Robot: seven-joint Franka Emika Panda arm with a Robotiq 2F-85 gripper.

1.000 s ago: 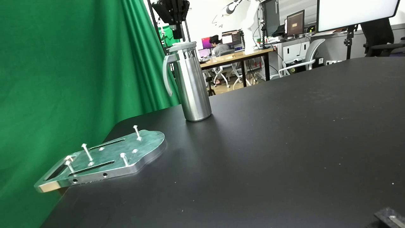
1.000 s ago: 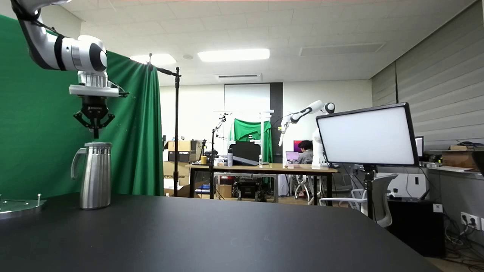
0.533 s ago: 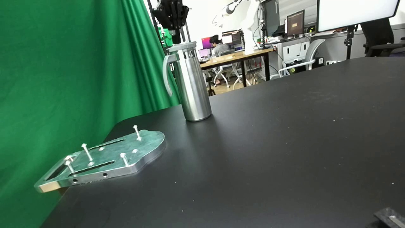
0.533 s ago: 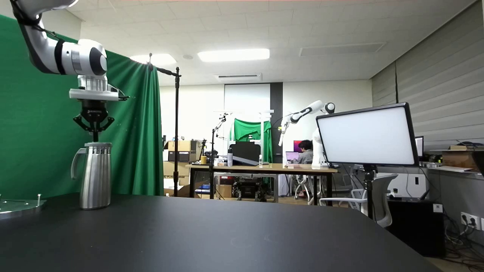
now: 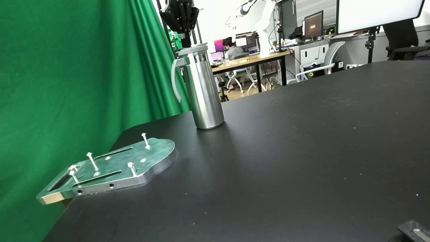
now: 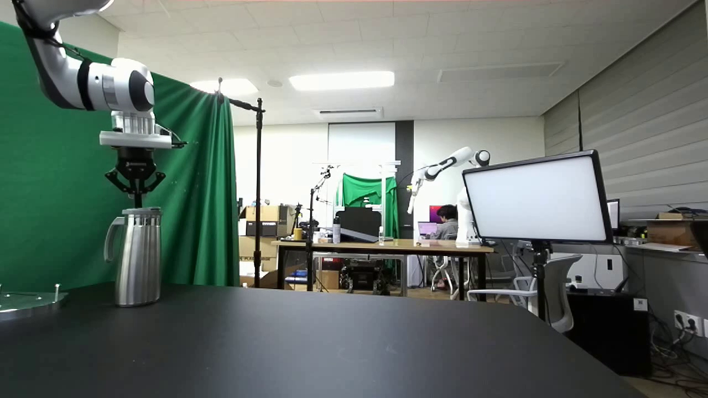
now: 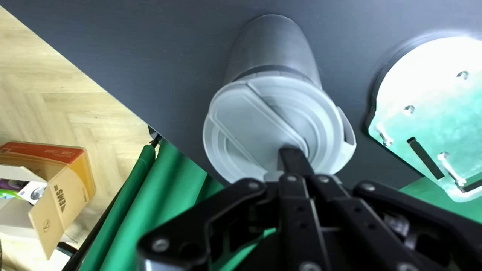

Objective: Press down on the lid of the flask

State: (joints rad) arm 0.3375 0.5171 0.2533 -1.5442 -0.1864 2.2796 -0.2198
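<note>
The steel flask (image 5: 205,89) stands upright on the black table, with its side handle facing left. It also shows in an exterior view (image 6: 138,262) and below the lid in the wrist view (image 7: 273,49). The silver-grey lid (image 5: 192,50) tops it, also seen in an exterior view (image 6: 142,211); the wrist view shows the lid (image 7: 256,124) from above. My gripper (image 5: 186,43) points straight down with its fingers together and empty. In an exterior view the fingertips (image 6: 138,202) meet the lid's top. In the wrist view the fingertips (image 7: 293,154) appear to touch the lid, off its centre.
A flat green-tinted plate with upright pegs (image 5: 134,158) lies at the table's edge near the flask; the wrist view shows it (image 7: 433,98) beside the handle. A green curtain (image 5: 84,67) hangs right behind the flask. The table edge is close to the flask.
My gripper has come down from above the lid to its top, with fingers staying shut. The flask has shifted very slightly to the left in both exterior views.
</note>
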